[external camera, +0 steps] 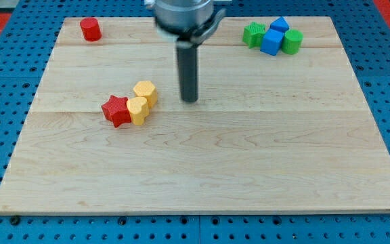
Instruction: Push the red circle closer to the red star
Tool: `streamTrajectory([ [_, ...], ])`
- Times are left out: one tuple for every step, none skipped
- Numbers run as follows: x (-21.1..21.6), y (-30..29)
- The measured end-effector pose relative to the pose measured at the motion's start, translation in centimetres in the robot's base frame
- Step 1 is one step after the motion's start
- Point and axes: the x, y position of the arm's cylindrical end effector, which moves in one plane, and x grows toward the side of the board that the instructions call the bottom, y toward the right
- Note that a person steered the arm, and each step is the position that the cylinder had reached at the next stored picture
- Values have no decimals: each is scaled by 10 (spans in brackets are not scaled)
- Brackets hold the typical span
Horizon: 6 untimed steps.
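My tip [190, 100]: rests on the worktop [202, 169], just right of the yellow blocks; there is no claw, only a dark rod holding nothing
Yellow blocks: one [145, 92] above, one [137, 110] below, touching
Red star [116, 110]: touching the lower yellow block's left side
Red circle [90, 29]: top left corner, far from the star
Top right: green [253, 34], blue [273, 41], blue [279, 25], green [292, 42] blocks bunched together

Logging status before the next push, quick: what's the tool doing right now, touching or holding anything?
Tool: a plain rod, holding nothing; my tip rests on the wooden board, apart from the yellow hexagonal block on the view's left.
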Motion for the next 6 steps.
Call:
streamTrajectory([
  [-88,-26],
  [-137,-107],
  [-172,-181],
  [-188,-224],
  [-152,-212],
  [-105,-171],
])
